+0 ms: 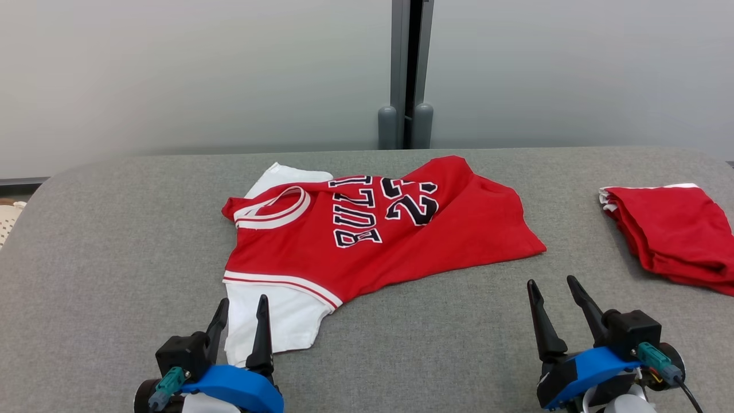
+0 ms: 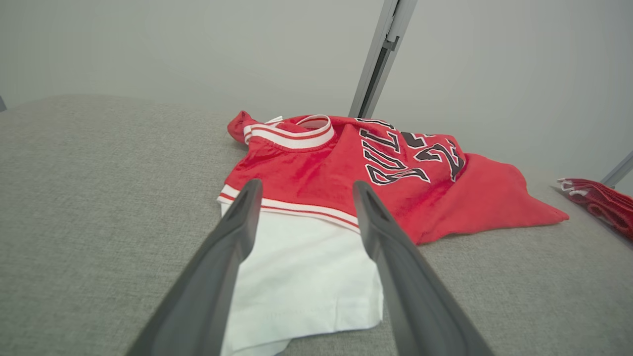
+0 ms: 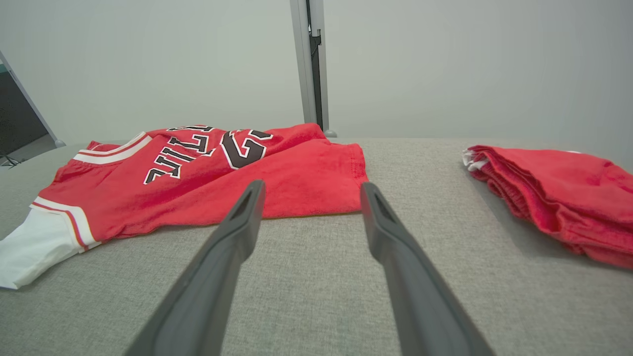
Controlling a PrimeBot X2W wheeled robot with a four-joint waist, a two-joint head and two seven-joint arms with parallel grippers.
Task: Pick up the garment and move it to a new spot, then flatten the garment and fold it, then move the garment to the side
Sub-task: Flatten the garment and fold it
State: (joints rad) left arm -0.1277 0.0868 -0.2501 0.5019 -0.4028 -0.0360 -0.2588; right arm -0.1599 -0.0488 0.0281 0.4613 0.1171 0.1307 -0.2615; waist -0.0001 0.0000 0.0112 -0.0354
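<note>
Fingers of left gripper stand spread w/ nothing btwn them, poised over near white sleeve of red jersey; whether tips touch cloth, can't tell; right gripper likewise wide open and empty, over bare grey tabletop just short of jersey's hem corner; jersey lies mid-table, front up, collar to robot's left, hem to right, body creased and slanted, far sleeve peeking out behind collar; second red garment, folded, sits well apart near table's right edge; pale wall and dark post behind. Step in hand, by appearances: flattening, w/ jersey set down but not yet smooth and fold not begun. Next move prob. calls for both grippers to pinch opposite ends, sleeve/shoulder on left and hem on right, then draw cloth taut w/o bunching it.
</note>
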